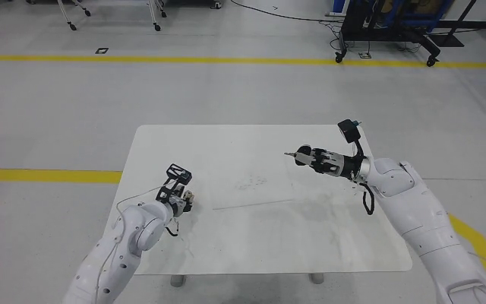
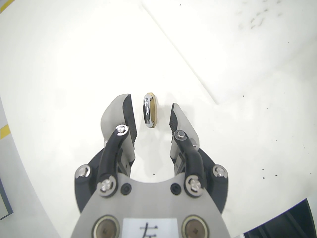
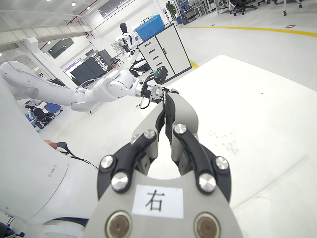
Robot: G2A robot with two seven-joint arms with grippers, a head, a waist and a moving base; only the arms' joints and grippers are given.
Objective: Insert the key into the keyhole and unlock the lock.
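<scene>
Top view: the left gripper (image 1: pixel 186 199) sits near the left edge of the desk (image 1: pixel 250 228). The right gripper (image 1: pixel 298 156) is over the right half, clamped on the key (image 1: pixel 289 154), whose thin tip projects from it.

Left wrist view: the left gripper (image 2: pixel 150 101) is partly open. The lock (image 2: pixel 149 112) stands on the desk between its fingers (image 2: pixel 128 115), touching neither.

Right wrist view: the right gripper (image 3: pixel 169 97) has its fingers pressed together above the desk.

Lock (image 2: pixel 151 112) stands on edge between the left gripper's (image 2: pixel 151 103) spread fingers, a narrow gap either side, touching neither. The table (image 1: pixel 250 220) runs flat from there to the right gripper (image 1: pixel 298 154), well apart, clamped on the key (image 1: pixel 289 154).
</scene>
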